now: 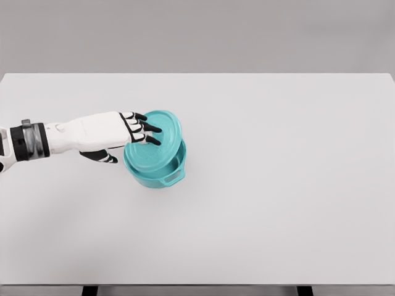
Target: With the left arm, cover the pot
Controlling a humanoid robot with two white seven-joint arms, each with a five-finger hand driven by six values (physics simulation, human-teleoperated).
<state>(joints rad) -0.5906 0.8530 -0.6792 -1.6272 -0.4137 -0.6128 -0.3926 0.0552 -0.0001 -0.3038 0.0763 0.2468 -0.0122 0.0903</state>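
A teal pot (pixel 168 174) stands on the white table (pixel 278 185), left of the middle, with a small handle at its front right. A round teal lid (pixel 154 149) lies tilted over the pot, its left edge lower and its right part resting toward the pot's far rim. My left hand (pixel 133 139) reaches in from the left. Its black-tipped fingers (pixel 145 128) lie on the lid's upper left face and the thumb (pixel 102 156) is out to the left, clear of the lid, so the hand does not grip the lid. The pot's inside is partly hidden by the lid.
The white table runs wide to the right and front of the pot. Two dark table legs (pixel 89 290) show at the bottom edge.
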